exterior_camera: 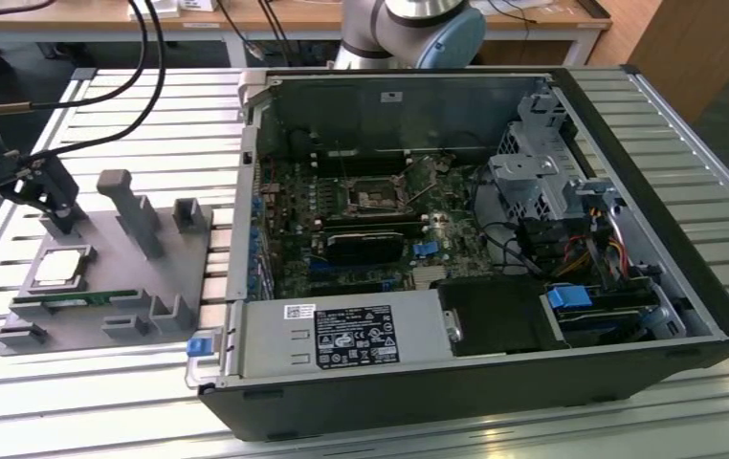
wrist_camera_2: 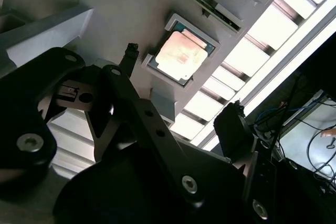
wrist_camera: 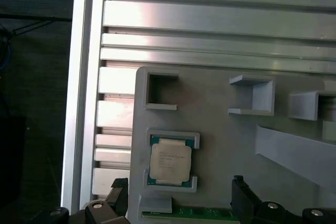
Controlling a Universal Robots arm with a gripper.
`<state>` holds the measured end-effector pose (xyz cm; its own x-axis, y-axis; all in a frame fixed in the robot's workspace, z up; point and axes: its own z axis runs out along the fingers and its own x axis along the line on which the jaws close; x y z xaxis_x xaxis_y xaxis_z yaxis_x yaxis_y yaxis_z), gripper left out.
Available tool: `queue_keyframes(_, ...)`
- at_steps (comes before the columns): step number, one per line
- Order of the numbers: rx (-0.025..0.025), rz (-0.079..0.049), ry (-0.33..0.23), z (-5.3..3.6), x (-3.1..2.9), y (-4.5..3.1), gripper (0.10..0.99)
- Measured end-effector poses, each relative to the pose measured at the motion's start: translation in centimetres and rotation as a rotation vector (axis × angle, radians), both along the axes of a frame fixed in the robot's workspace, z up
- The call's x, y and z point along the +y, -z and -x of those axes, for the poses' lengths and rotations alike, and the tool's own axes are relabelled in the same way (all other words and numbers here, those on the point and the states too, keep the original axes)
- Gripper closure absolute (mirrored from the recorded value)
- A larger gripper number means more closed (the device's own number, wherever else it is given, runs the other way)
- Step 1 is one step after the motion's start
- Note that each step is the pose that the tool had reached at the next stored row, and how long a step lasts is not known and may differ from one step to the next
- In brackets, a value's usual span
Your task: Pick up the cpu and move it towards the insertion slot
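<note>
1. The black two-fingered gripper (wrist_camera: 178, 184) hangs just above the tray. Its fingers (wrist_camera: 239, 190) are spread wide and pinch nothing, one to each side of the chip and touching neither it nor the tray, as far as I can tell.
2. The cpu (wrist_camera: 169, 162), a small flat square chip with a silvery metal top and a green edge, lies flat in its raised-corner recess. It has not been lifted, so in my judgement both the pick-up and the carry are left to do.
3. The matte grey plastic tray (wrist_camera: 220, 145) holds the chip, and a thin green memory stick (wrist_camera: 184, 213) lies in the slot just beside it.
4. The tray rests on a ribbed aluminium slat table (wrist_camera: 210, 19).
5. Close beside the tray, toward the exterior view's right, lies the open black computer case (exterior_camera: 671, 220). The square metal-framed insertion slot (exterior_camera: 375, 197) on its board sits empty.
6. Writing: faint print on the chip's lid, a black-and-white label (exterior_camera: 354, 337) and a small white sticker (exterior_camera: 300, 310) on the case's silver box. None of it is legible enough to report.
</note>
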<state>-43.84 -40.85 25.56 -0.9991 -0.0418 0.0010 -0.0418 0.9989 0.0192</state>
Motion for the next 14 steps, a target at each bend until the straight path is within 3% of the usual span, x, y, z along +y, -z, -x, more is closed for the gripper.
queue_keyframes(2, 0.0000, 0.000, 0.000, 0.00, 0.00, 0.07, 0.251)
queue_keyframes(3, 0.0000, 0.000, 0.000, 0.00, 0.00, 0.11, 0.192)
queue_keyframes(14, -0.0001, 0.000, 0.000, 0.00, 0.00, 0.51, 0.192)
